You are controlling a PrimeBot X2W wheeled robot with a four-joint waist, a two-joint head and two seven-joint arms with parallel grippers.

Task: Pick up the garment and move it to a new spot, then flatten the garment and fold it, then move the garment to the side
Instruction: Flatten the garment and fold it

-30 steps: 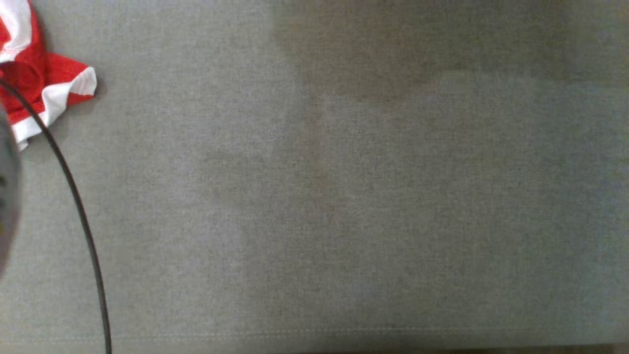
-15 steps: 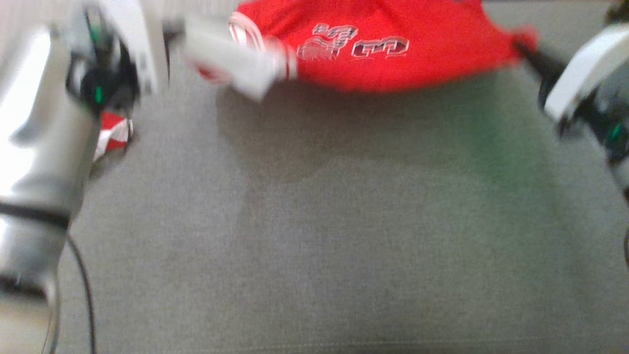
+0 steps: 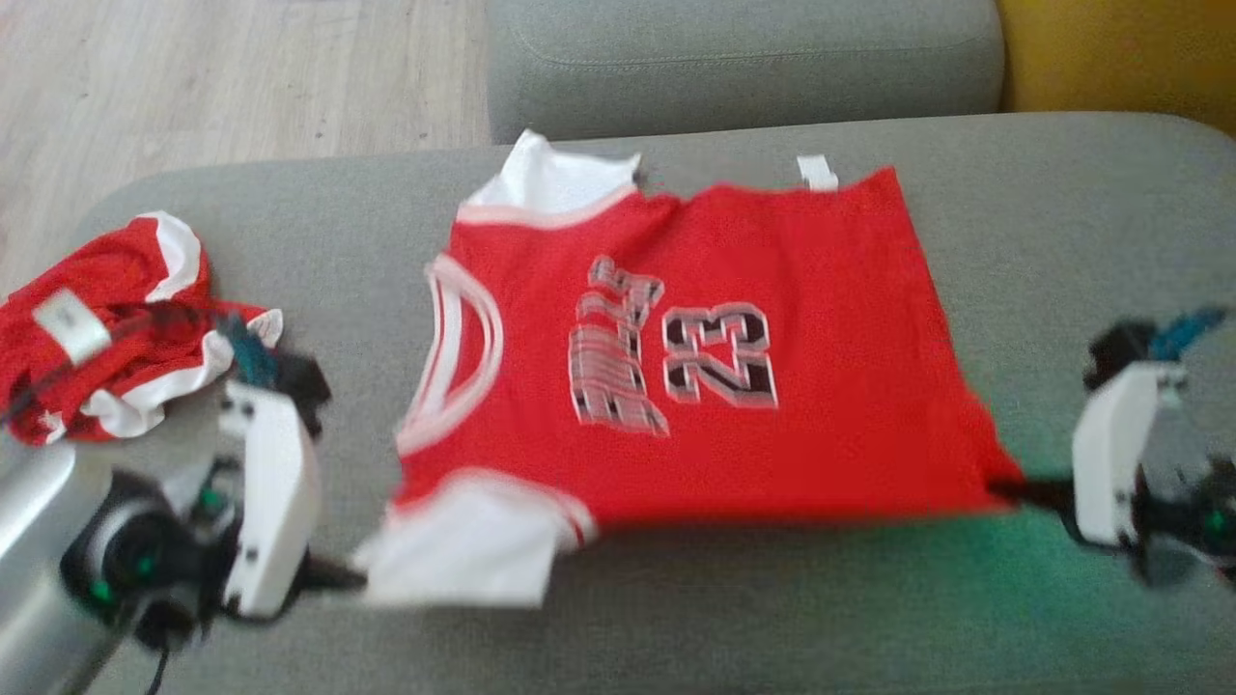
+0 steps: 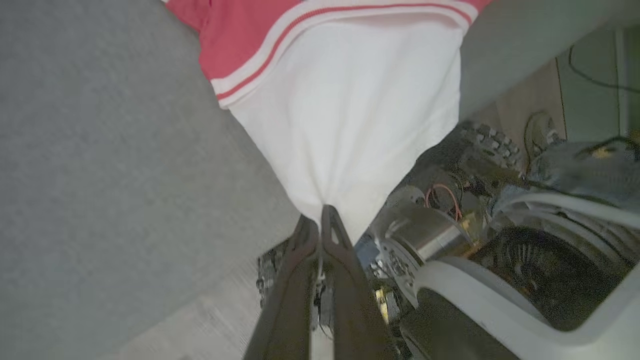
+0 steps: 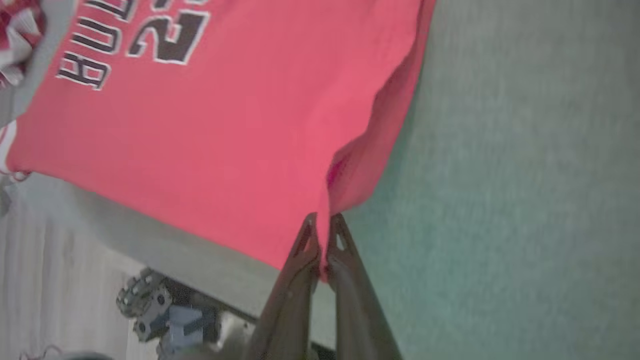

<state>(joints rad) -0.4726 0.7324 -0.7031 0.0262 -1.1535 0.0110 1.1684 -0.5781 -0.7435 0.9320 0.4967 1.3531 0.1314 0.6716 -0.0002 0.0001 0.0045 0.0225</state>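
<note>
A second ago the head camera looked down on bare grey upholstery with a scrap of red-and-white cloth in one corner. It has since tilted up, and the whole red jersey [image 3: 734,357], numbered 23, is in view. It is spread face up across the grey sofa seat [image 3: 1062,241], near edge slightly raised. The left hand [image 3: 338,576] is pinched tight on the white sleeve panel at the near left corner. The right hand [image 3: 1014,490] is clamped tight on the red hem corner at the near right. A second crumpled red-and-white garment [image 3: 106,328] lies at the seat's left end. Behind are a grey cushion [image 3: 744,58], a pale wooden floor [image 3: 241,77] and a yellow cushion [image 3: 1120,48].
</note>
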